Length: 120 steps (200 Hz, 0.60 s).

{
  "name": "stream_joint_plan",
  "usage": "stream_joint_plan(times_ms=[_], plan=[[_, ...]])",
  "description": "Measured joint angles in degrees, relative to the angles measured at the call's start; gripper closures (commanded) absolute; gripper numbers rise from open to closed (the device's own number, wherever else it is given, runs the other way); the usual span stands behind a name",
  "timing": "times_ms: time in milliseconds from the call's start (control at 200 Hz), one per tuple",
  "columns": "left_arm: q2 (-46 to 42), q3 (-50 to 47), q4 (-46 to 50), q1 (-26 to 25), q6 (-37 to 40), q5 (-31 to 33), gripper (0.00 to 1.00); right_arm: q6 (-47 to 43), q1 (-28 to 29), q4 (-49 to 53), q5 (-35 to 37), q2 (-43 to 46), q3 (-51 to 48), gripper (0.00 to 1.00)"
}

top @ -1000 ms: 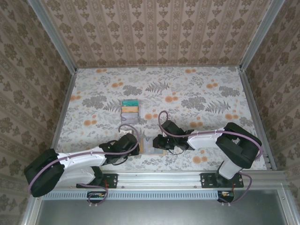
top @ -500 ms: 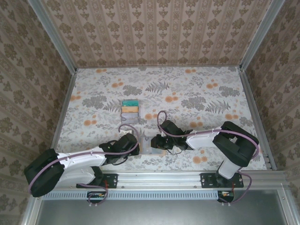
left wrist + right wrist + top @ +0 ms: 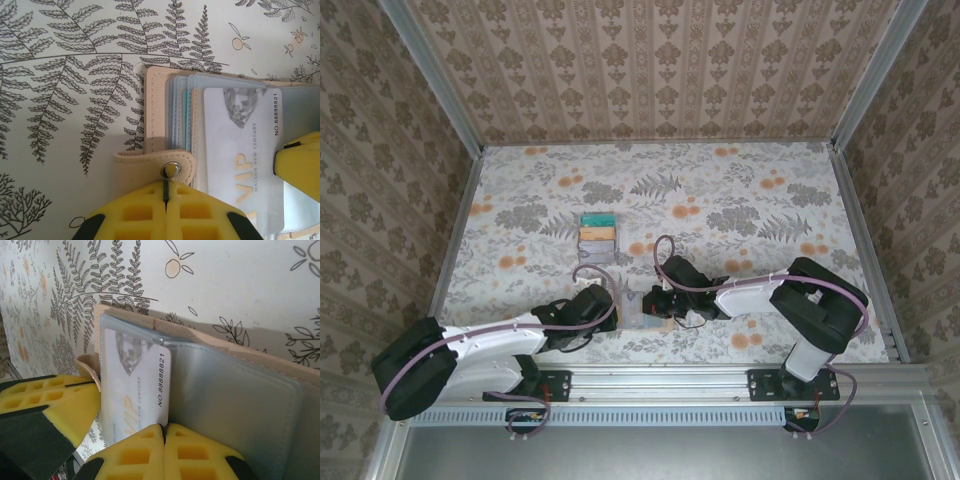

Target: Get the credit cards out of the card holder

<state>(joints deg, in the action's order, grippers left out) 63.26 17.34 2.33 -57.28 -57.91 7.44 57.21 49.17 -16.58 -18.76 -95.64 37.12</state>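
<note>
The card holder (image 3: 156, 112) lies open on the flowered table (image 3: 740, 200), close to the near edge and between the two arms. The left gripper (image 3: 165, 196) is clamped on the holder's tan snap tab (image 3: 150, 162), and its yellow fingers (image 3: 200, 212) meet right at the metal stud with no gap between them. The right gripper (image 3: 164, 429) comes in from the other side, its jaws pressed together on the edge of a pale grey card (image 3: 134, 385) (printed "VIP" in gold, with a number running along one side). That card lies along the holder's clear sleeves (image 3: 235, 395), one long side toward the fold. I cannot tell how much of it sits inside a sleeve. In the left wrist view a thin teal edge shows among the stacked sleeves just beside the tan border, and the tip of the right gripper touches the card's far edge. In the right wrist view the left gripper sits just beside the holder at the lower left. Farther up the table and well apart from the holder, three loose cards (image 3: 597, 236) lie close together in a short row: teal farthest from the arms, yellow in the middle, grey nearest.
</note>
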Motion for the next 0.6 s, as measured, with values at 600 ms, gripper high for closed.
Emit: stream_joint_plan(times_ms=[600], plan=[[-2.1,0.0,3.4,0.0,-0.4,0.3,1.0,0.0,-3.2,0.5,1.2,8.9,-8.2,1.0]])
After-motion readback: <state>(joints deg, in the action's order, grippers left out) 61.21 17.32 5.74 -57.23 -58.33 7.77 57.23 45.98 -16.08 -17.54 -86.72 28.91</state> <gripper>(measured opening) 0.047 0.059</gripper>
